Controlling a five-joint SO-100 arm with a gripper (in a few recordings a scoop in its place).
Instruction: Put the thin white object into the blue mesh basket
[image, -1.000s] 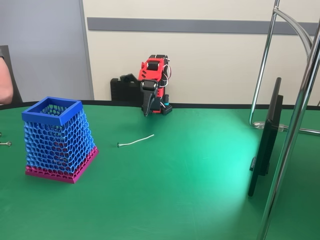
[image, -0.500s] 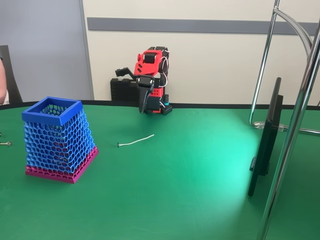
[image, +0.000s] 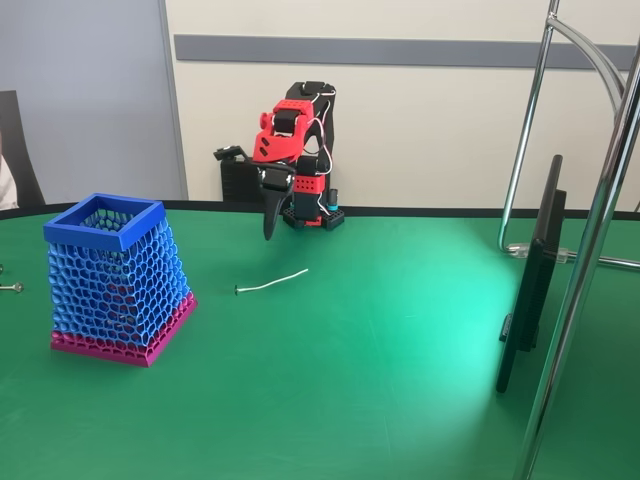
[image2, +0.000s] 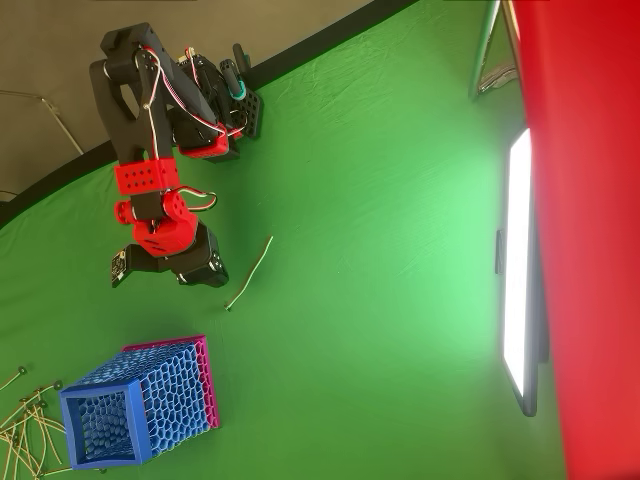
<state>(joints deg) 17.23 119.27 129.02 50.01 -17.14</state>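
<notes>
- The thin white object (image: 271, 283) lies flat on the green counter (image: 380, 380), its dark tip toward the blue mesh basket (image: 118, 278), apart from it.
- In the overhead view the strand (image2: 250, 272) lies just beside the pincer (image2: 205, 278), not touching.
- The pincer (image: 268, 226) hangs above the counter, behind the strand, pointing down, holding nothing; how wide it stands I cannot tell.
- More thin strands (image2: 22, 425) lie beside the basket (image2: 140, 403).

Red-and-black arm (image: 295, 150) (white wires)
</notes>
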